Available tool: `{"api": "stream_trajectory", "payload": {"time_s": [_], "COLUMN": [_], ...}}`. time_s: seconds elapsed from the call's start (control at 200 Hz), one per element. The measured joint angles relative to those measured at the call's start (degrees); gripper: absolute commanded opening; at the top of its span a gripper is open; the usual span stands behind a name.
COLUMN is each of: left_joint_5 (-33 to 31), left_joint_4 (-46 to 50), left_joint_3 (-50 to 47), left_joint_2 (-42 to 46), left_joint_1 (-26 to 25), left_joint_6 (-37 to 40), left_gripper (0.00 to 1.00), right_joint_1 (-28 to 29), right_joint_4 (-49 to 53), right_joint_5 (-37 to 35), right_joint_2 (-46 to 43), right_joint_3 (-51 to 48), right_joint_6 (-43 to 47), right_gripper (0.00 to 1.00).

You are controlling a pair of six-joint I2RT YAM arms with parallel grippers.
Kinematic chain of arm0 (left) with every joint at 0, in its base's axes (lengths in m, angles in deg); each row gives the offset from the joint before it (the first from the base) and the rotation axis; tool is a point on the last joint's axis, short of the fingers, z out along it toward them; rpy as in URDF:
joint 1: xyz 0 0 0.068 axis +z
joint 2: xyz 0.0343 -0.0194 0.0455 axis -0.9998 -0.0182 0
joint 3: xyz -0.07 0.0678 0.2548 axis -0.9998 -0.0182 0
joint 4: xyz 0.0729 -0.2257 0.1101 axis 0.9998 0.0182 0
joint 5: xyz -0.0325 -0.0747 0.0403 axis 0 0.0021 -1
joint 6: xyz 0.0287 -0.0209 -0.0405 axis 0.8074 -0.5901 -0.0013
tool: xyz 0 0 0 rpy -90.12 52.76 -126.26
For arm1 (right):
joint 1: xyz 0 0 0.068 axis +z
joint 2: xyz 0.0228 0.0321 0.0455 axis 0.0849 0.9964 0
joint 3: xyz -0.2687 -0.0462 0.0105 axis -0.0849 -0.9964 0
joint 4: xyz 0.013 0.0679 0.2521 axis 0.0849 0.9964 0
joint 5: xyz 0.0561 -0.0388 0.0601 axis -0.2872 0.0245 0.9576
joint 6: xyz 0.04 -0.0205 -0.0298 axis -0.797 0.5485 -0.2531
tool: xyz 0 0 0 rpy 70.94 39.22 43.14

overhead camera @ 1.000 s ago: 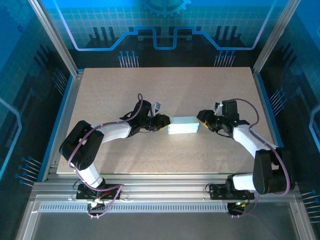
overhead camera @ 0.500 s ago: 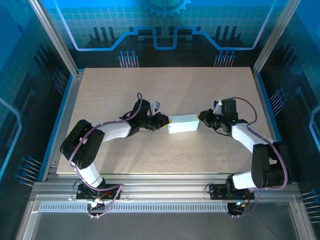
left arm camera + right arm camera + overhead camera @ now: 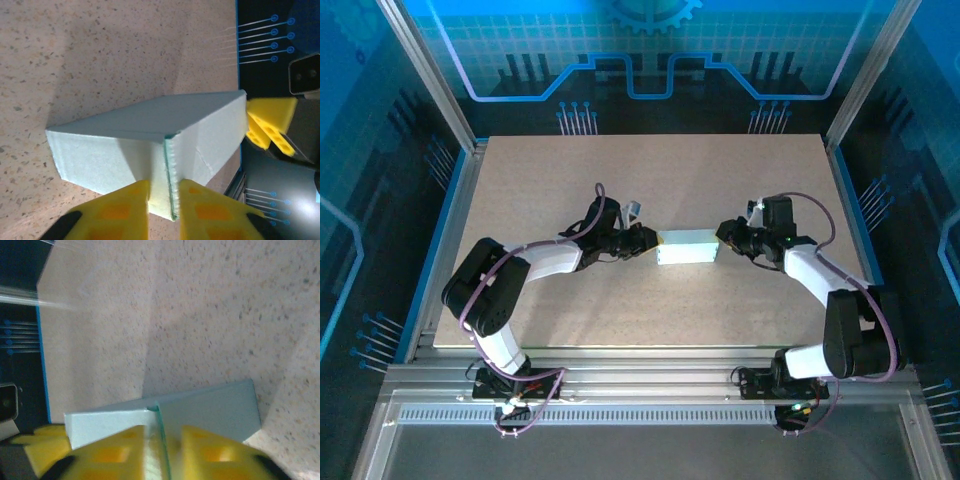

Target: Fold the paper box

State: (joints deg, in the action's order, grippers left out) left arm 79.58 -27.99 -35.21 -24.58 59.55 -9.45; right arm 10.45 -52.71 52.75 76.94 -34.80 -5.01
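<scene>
Both grippers, left [image 3: 648, 243] and right [image 3: 724, 236], now pinch the paper box [image 3: 687, 247] ends; it has stayed in about the same place on the table.

We see a speckled beige table [image 3: 650, 180] edged by a blue border [image 3: 438, 235] and a silver aluminium frame [image 3: 650, 385]. Behind the table stands a blue printed backdrop [image 3: 650, 50] with circuit lines and a gear shape. Dark blue panels [image 3: 360, 200] flank the table on both sides.
</scene>
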Motion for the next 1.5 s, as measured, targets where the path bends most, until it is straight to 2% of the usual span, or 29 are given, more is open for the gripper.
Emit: {"api": "stream_trajectory", "payload": {"time_s": [0.08, 0.225, 0.345, 0.4, 0.445, 0.59, 0.73, 0.861, 1.011, 1.106, 1.216, 1.346, 1.501], "left_joint_5": [-0.8, -1.8, -2.6, -3.1, -3.4, -4.9, -7.5, -7.6, -3.4, -0.8, 1.2, 2.8, 4.3], "left_joint_4": [2.4, 7.8, 12.7, 15.0, 16.7, 19.3, 20.5, 19.3, 20.1, 24.3, 30.0, 35.6, 41.0], "left_joint_3": [0.7, 2.6, 4.4, 5.1, 5.6, 6.7, 10.0, 13.2, 14.6, 19.4, 26.5, 30.7, 31.4], "left_joint_2": [0.0, 0.0, 0.2, 0.4, 0.7, 3.7, 7.4, 8.1, 6.3, 1.6, -4.8, -9.4, -10.8], "left_joint_1": [-0.1, 0.0, -0.1, -0.1, -0.1, -0.1, -0.1, 0.0, -0.1, -0.1, -0.1, -0.2, -0.5], "left_joint_6": [0.3, 0.9, 2.0, 2.6, 3.1, 7.4, 16.6, 29.6, 48.9, 58.6, 67.0, 73.8, 79.3], "left_gripper": [0.48, 0.61, 0.76, 0.92, 0.99, 0.99, 0.99, 0.99, 0.97, 0.91, 0.76, 0.71, 0.67], "right_joint_1": [0.4, 0.5, 0.5, 0.5, 0.5, 0.5, 0.7, 1.3, 1.5, 1.5, 1.5, 1.5, 1.5], "right_joint_4": [2.4, 5.8, 7.6, 8.6, 9.2, 11.5, 12.7, 13.7, 14.8, 15.3, 16.0, 17.1, 18.0], "right_joint_5": [-0.1, -1.3, -2.8, -3.7, -4.3, -6.2, -7.3, -7.8, -9.2, -10.0, -10.7, -11.8, -12.9], "right_joint_2": [-0.9, -3.2, -5.1, -5.9, -6.4, -7.6, -8.9, -9.9, -11.6, -12.5, -13.5, -14.7, -15.6], "right_joint_3": [0.3, 2.2, 3.7, 4.1, 4.2, 4.4, 4.4, 4.4, 4.4, 4.4, 4.4, 4.4, 4.4], "right_joint_6": [1.3, 3.0, 5.1, 6.2, 7.2, 10.9, 14.4, 17.3, 19.4, 20.5, 21.4, 22.2, 23.0], "right_gripper": [0.55, 0.71, 0.79, 0.82, 0.84, 0.90, 0.90, 0.90, 0.90, 0.90, 0.90, 0.90, 0.90]}}
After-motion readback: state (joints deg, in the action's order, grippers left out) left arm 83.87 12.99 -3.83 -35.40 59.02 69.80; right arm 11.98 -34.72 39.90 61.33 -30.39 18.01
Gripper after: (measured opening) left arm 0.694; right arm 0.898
